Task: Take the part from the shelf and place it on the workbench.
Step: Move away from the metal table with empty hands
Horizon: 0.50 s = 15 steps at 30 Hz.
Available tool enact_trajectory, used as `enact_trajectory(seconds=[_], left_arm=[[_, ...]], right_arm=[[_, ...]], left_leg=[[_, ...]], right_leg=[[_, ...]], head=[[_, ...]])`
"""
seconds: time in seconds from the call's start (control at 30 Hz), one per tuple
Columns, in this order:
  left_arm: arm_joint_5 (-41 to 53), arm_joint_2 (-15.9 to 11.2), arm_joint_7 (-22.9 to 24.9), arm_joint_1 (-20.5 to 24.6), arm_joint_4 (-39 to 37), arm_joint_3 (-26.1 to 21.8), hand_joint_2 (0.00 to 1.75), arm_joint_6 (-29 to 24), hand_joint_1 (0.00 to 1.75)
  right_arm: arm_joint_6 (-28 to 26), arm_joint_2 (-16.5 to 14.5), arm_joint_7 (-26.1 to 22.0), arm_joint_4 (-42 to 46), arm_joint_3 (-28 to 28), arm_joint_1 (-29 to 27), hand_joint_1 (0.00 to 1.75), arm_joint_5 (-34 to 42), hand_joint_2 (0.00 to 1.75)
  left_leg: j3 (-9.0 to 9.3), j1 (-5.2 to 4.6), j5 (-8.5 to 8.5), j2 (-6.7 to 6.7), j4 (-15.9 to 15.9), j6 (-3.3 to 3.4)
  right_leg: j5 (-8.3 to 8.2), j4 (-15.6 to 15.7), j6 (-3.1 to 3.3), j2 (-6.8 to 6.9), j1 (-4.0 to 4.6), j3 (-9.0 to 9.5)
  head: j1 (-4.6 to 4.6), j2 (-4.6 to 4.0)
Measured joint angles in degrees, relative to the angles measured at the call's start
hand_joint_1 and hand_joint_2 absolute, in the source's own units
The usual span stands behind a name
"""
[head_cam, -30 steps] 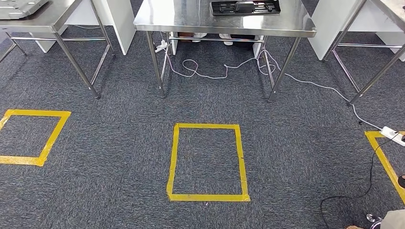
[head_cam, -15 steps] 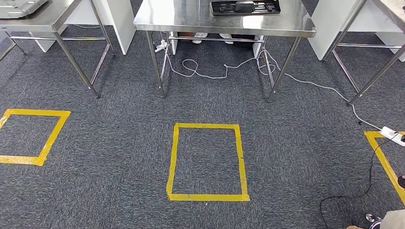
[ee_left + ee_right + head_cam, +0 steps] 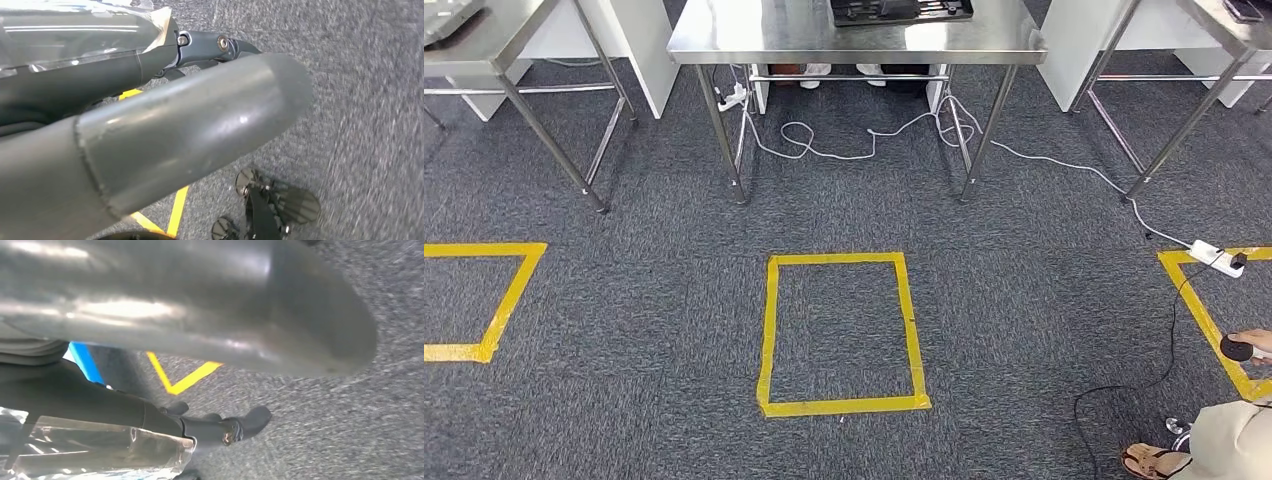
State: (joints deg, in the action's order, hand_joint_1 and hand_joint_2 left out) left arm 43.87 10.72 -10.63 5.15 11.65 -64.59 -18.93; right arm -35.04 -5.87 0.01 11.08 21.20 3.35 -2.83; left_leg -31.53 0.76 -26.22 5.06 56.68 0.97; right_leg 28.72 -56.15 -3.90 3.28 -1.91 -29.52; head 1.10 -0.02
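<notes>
A black tray-like part (image 3: pixel 900 10) lies on the steel workbench (image 3: pixel 754 40) straight ahead, at the far edge of the head view. My left hand (image 3: pixel 165 110) hangs over the grey carpet, thick thumb and dark fingers (image 3: pixel 215 47) stretched out and apart, holding nothing. My right hand (image 3: pixel 200 315) hangs the same way, its dark fingers (image 3: pixel 225 427) apart from the thumb and empty. Clear tape wraps part of both hands.
A yellow tape rectangle (image 3: pixel 769 330) marks the carpet before the workbench, with others far left (image 3: pixel 509 290) and far right (image 3: pixel 1199 300). Steel tables flank it (image 3: pixel 484 40) (image 3: pixel 1214 30). A white cable (image 3: pixel 854 140) and power strip (image 3: pixel 1214 258) lie on the floor. A person's sandalled foot (image 3: pixel 1152 461) is at the near right.
The camera has moved: the whole floor scene has slid left and slightly up the picture, and more of the person at the near right has come into view.
</notes>
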Motion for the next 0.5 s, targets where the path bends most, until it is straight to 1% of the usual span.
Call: enact_trajectory(seconds=[0.03, 0.07, 0.1, 0.13, 0.17, 0.2, 0.23, 0.27, 0.3, 0.33, 0.37, 0.4, 0.43, 0.47, 0.5], left_arm=[[0.0, 0.02, 0.0, 0.03, -0.02, 0.0, 0.0, 0.0, 0.0], [0.0, 0.07, 0.01, 0.06, -0.02, 0.0, 0.0, 0.0, 0.0], [0.0, 0.1, 0.02, 0.08, -0.02, 0.0, 0.0, 0.0, 0.0], [0.0, 0.13, 0.03, 0.08, -0.02, 0.0, 0.0, 0.0, 0.0], [0.01, 0.15, 0.03, 0.06, -0.02, 0.0, 0.0, 0.0, 0.0], [0.02, 0.15, 0.03, 0.01, -0.02, 0.0, 0.0, 0.0, 0.0], [0.04, 0.15, 0.03, -0.04, -0.02, 0.0, 0.0, 0.0, 0.0], [0.07, 0.15, 0.03, -0.09, -0.02, 0.0, 0.0, 0.01, 0.0], [0.09, 0.15, 0.03, -0.13, -0.02, 0.0, 0.0, 0.01, 0.0], [0.13, 0.15, 0.04, -0.14, -0.02, 0.0, 0.0, 0.02, 0.0], [0.15, 0.14, 0.04, -0.13, -0.02, 0.0, 0.0, 0.04, 0.0], [0.18, 0.14, 0.04, -0.13, -0.02, 0.0, 0.0, 0.05, 0.0], [0.22, 0.04, 0.05, -0.12, -0.02, 0.0, 0.0, 0.07, 0.0], [0.28, -0.01, 0.06, -0.12, -0.03, 0.01, 0.0, 0.08, 0.0], [0.37, -0.05, 0.07, -0.11, -0.04, 0.02, 0.0, 0.09, 0.0]], right_arm=[[0.02, 0.03, -0.03, -0.01, 0.02, -0.01, 0.0, 0.01, 0.0], [0.01, 0.08, -0.05, -0.01, 0.03, -0.06, 0.0, 0.01, 0.0], [0.01, 0.12, -0.05, -0.02, 0.05, -0.1, 0.0, 0.01, 0.0], [0.0, 0.15, -0.04, -0.02, 0.07, -0.1, 0.0, 0.01, 0.0], [0.0, 0.16, -0.01, -0.02, 0.09, -0.08, 0.0, 0.02, 0.0], [0.0, 0.15, 0.03, -0.02, 0.11, -0.07, 0.0, 0.02, 0.0], [0.0, 0.11, 0.08, -0.03, 0.14, -0.07, 0.0, 0.03, 0.0], [-0.01, 0.06, 0.12, -0.03, 0.18, -0.1, 0.0, 0.06, 0.0], [-0.02, 0.02, 0.16, -0.04, 0.23, -0.14, 0.0, 0.11, 0.0], [-0.03, -0.01, 0.2, -0.05, 0.28, -0.18, 0.0, 0.16, 0.0], [-0.05, -0.01, 0.24, -0.05, 0.32, -0.19, 0.0, 0.2, 0.0], [-0.06, -0.06, 0.26, -0.06, 0.34, -0.19, 0.0, 0.23, 0.0], [-0.07, -0.18, 0.26, -0.07, 0.35, -0.17, 0.0, 0.25, 0.0], [-0.07, -0.26, 0.26, -0.07, 0.35, -0.1, 0.0, 0.26, 0.0], [-0.08, -0.36, 0.26, -0.07, 0.35, -0.02, 0.0, 0.27, 0.0]], left_leg=[[0.17, 0.08, -0.02, 0.34, -0.01, -0.39], [0.3, 0.24, 0.02, 0.66, -0.05, -0.74], [0.26, 0.52, -0.33, 0.38, 0.22, -1.11], [-0.1, 0.75, -1.35, -0.47, 1.22, -1.42], [-0.99, 0.9, -3.14, -1.71, 3.44, -1.64], [-2.37, 0.96, -5.46, -3.17, 6.84, -1.74], [-4.04, 0.94, -7.71, -4.12, 10.92, -1.7], [-5.53, 0.91, -9.24, -4.59, 14.53, -1.63], [-6.35, 0.89, -9.66, -4.81, 16.57, -1.46], [-6.13, 0.87, -8.92, -4.94, 16.38, -1.17], [-4.97, 0.82, -7.34, -5.19, 14.18, -0.8], [-2.9, 0.74, -5.22, -5.94, 10.19, -0.28], [-0.85, 0.71, -3.76, -7.43, 6.26, 0.3], [0.68, 0.61, -2.79, -8.74, 3.23, 0.74], [1.65, 0.46, -2.34, -9.77, 1.27, 1.08]], right_leg=[[-0.11, -0.14, 0.66, -0.57, 0.26, -0.2], [-0.23, -0.19, 1.3, -1.11, 0.26, -0.29], [-0.39, -0.18, 1.79, -1.58, 0.24, -0.25], [-0.64, -0.16, 2.3, -2.09, 0.19, -0.25], [-0.92, -0.11, 2.76, -2.58, 0.14, -0.28], [-1.14, -0.14, 3.12, -3.08, 0.22, -0.39], [-1.34, -0.17, 3.42, -3.62, 0.45, -0.62], [-1.48, -0.19, 3.64, -4.22, 0.71, -0.82], [-1.57, -0.2, 3.79, -4.88, 0.96, -0.94], [-1.63, -0.22, 3.87, -5.61, 1.19, -0.98], [-1.67, -0.22, 3.91, -6.34, 1.38, -0.94], [-1.68, -0.23, 3.9, -7.11, 1.52, -0.85], [-1.73, -0.24, 3.81, -7.77, 1.61, -0.81], [-1.8, -0.29, 3.69, -8.4, 1.67, -0.88], [-1.93, -0.34, 3.46, -8.96, 1.59, -1.05]], head=[[-0.11, 0.0], [-0.24, 0.0], [-0.25, 0.0], [-0.32, 0.0], [-0.39, 0.0], [-0.49, 0.0], [-0.54, 0.0], [-0.56, 0.0], [-0.56, 0.0], [-0.55, 0.0], [-0.56, 0.0], [-0.57, 0.0], [-0.47, 0.0], [-0.38, 0.0], [-0.35, 0.0]])
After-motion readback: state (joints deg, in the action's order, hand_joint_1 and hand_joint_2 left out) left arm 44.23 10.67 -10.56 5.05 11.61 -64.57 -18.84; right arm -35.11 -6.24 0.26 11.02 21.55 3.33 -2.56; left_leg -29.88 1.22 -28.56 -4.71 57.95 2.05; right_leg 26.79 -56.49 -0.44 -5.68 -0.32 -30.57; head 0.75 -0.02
